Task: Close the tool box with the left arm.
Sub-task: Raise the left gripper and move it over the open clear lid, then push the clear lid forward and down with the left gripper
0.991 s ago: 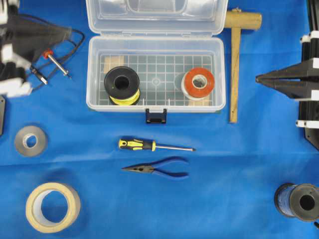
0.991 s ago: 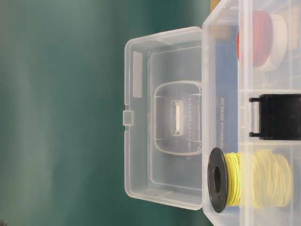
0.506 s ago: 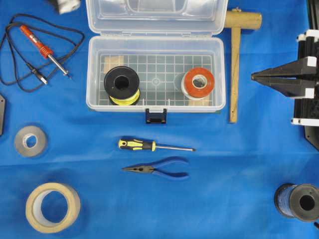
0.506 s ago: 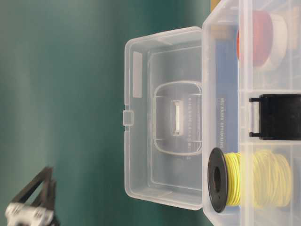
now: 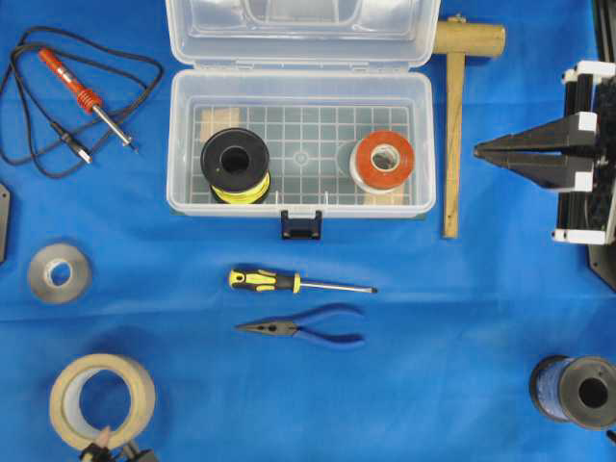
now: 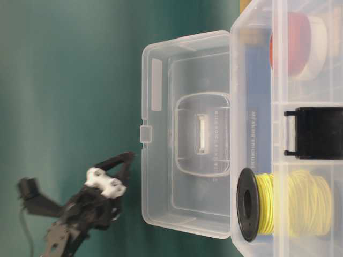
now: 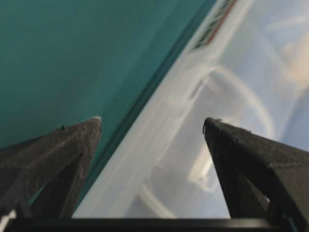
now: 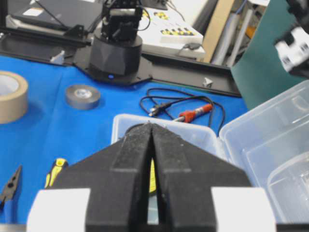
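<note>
**Tool box stands open, left gripper spread beside its lid**

Overhead view: the large clear plastic tool box (image 5: 300, 144) sits at the top middle of the blue cloth (image 5: 433, 327), its hinged lid (image 5: 300, 29) laid back and open. Inside are a black spool of yellow wire (image 5: 235, 166) and an orange-topped roll (image 5: 383, 162). A dark front latch (image 5: 300, 224) hangs at the near wall. Below lie a yellow-and-black screwdriver (image 5: 289, 281) and blue-handled pliers (image 5: 303, 328). A wooden mallet (image 5: 455, 106) lies just right of the box. The right gripper (image 5: 486, 151) points at it from the right edge, fingers together.

Table-level view: the left gripper (image 6: 124, 160) hovers close to the outer edge of the open lid, apart from it.

Left wrist view: the two black wedge fingers (image 7: 63, 150) stand wide apart, nothing between them; the clear lid fills the space ahead.

Right wrist view: the right fingers (image 8: 137, 159) are pressed together, empty, aimed toward the box, with a red-handled soldering iron (image 8: 195, 113) beyond.
</note>
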Controlling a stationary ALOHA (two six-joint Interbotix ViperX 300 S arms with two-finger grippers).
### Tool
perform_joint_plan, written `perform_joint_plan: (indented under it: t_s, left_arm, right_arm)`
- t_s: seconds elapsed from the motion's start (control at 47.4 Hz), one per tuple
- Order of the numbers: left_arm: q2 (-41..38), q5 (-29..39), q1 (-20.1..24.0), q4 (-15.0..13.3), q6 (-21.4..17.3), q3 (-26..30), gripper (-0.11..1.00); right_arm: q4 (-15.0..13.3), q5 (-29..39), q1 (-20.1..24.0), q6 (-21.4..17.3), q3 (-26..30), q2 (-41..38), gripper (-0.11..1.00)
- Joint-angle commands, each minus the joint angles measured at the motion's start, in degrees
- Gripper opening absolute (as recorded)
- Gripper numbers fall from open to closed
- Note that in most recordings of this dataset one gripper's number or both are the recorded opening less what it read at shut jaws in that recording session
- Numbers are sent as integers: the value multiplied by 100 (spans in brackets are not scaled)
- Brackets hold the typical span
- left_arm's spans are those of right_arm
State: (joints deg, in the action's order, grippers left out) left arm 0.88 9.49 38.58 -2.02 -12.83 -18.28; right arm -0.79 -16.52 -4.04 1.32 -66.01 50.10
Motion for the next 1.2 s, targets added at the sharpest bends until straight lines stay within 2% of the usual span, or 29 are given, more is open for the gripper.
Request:
perform_joint_plan:
  t_s: [0.0, 0.38, 0.886, 1.181]
  left_arm:
    - [-105, 114, 18, 18, 0, 246, 91]
    - [-272, 1239, -149, 26, 26, 352, 92]
    - [211, 2347, -1020, 26, 114, 229, 91]
    - [773, 2461, -1521, 26, 316, -132, 91]
  right_arm:
    - [0, -9, -18, 0, 44, -35, 0]
    - [0, 26, -18, 0, 44, -35, 0]
    - [-9, 26, -9, 0, 35, -70, 0]
    - [-9, 0, -18, 0, 44, -70, 0]
